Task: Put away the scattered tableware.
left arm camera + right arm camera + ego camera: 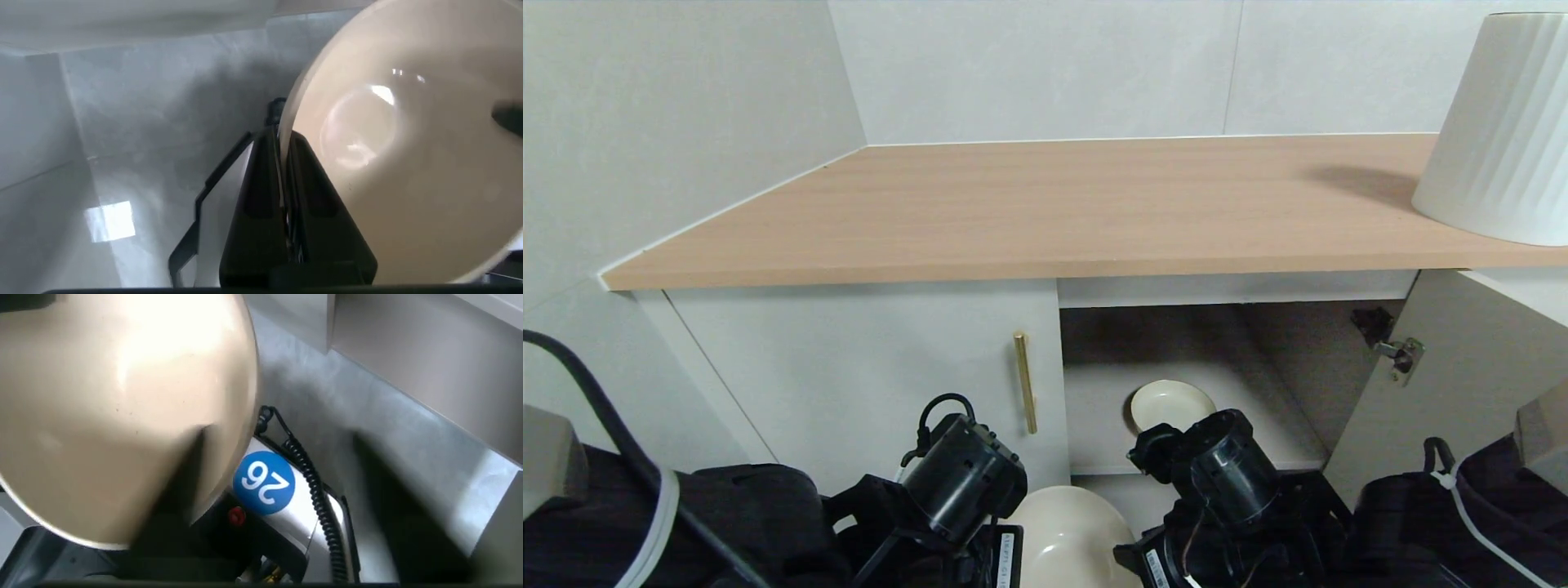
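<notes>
A cream bowl (pixel 1066 535) hangs low in front of the cabinet, between my two arms. My left gripper (pixel 284 188) is shut on its rim, one black finger on each side, and the bowl's inside (pixel 409 147) faces the left wrist camera. The bowl's hollow inside (pixel 122 408) looms close in the right wrist view. My right arm (pixel 1225 469) sits just right of the bowl, its gripper end hidden below. A second cream dish (pixel 1170 404) rests on the floor of the open cabinet compartment (pixel 1258 425).
The right cabinet door (pixel 1445 384) stands swung open to the right. The left door (pixel 866 376), with its gold handle (pixel 1025 382), is closed. A white ribbed lampshade (pixel 1503 131) stands on the wooden countertop (pixel 1054 204) at the far right.
</notes>
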